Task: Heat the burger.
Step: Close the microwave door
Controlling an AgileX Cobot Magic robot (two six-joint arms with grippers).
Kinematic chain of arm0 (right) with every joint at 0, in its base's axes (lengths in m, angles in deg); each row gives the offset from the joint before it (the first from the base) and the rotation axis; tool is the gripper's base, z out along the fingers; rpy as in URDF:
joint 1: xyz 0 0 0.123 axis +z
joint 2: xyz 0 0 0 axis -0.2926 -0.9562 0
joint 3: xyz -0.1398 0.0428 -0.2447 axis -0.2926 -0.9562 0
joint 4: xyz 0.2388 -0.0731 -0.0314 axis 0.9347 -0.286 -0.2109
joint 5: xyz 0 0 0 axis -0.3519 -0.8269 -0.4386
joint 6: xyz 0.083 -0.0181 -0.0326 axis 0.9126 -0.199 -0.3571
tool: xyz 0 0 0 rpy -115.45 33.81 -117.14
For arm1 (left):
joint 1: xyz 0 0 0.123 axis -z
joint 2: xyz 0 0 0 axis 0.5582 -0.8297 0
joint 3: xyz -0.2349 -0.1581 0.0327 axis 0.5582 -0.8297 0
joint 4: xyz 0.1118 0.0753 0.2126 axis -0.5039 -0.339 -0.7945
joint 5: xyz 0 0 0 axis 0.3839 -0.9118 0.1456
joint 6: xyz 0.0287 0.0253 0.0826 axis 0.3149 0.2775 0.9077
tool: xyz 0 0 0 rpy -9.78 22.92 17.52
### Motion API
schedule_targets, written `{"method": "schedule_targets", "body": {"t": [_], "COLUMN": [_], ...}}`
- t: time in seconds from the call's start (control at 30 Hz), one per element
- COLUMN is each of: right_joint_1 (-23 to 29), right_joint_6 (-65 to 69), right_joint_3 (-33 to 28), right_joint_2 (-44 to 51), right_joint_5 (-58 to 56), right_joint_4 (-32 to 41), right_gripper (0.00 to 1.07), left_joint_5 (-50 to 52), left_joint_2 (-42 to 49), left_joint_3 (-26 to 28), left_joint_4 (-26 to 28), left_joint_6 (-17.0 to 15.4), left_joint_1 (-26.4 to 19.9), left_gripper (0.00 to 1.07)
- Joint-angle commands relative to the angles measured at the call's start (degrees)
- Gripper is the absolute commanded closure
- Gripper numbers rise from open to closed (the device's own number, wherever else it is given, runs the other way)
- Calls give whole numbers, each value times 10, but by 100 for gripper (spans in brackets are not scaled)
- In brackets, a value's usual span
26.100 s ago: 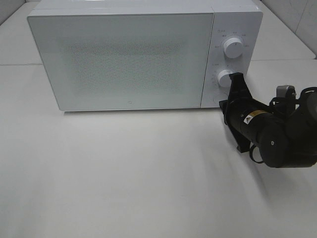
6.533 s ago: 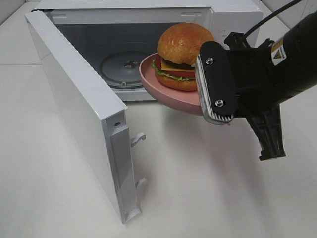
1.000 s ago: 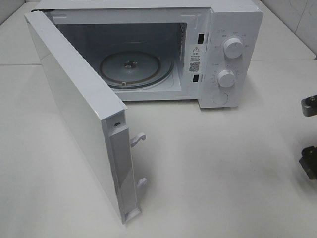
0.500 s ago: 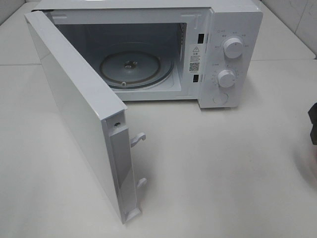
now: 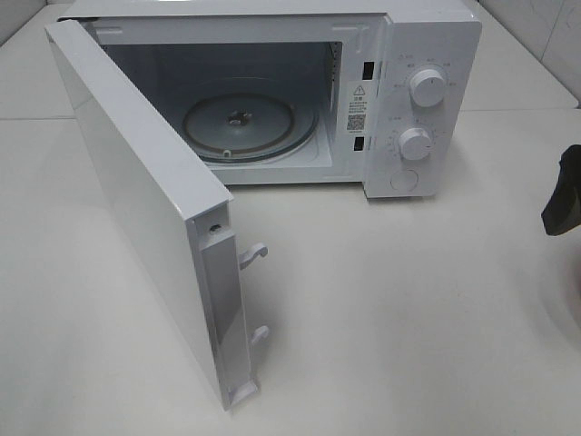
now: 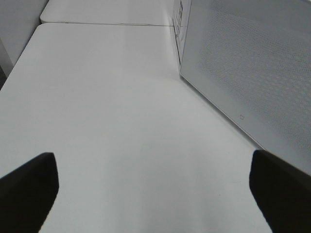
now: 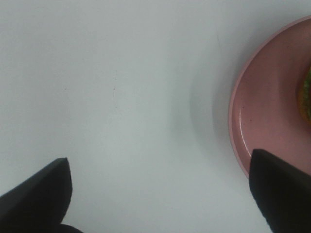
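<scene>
Showing clearly only in the right wrist view, the pink plate and burger edge sit beside the open right tool; the left tool gapes empty too.

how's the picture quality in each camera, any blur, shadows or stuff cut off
Exterior high: sharp, evenly lit, soft shadow under the microwave door; right tool cropped at the edge. Left wrist: slightly soft, the door's dotted mesh readable. Right wrist: soft focus, faint shadow beside the pink plate, burger nearly cropped out.
</scene>
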Motion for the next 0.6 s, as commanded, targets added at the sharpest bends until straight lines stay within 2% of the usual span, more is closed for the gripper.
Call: {"method": "schedule_targets", "body": {"t": [0.03, 0.13, 0.37, 0.6], "right_joint_1": [31, 49, 52, 50], "right_joint_6": [1, 1, -14, -27], "right_joint_3": [1, 1, 1, 1], "right_joint_2": [5, 5, 14, 105], "right_joint_5": [-10, 3, 4, -6], "right_joint_4": [-9, -8, -7, -18], "right_gripper": [13, 13, 13, 13], "left_joint_5": [5, 5, 5, 5], "left_joint_2": [9, 9, 9, 9], "left_joint_3": [-1, -1, -1, -1], "left_joint_4": [3, 3, 3, 3], "left_joint_6": [-2, -2, -2, -2], "left_joint_1": [-2, -2, -2, -2], "left_gripper": [7, 7, 7, 7]}}
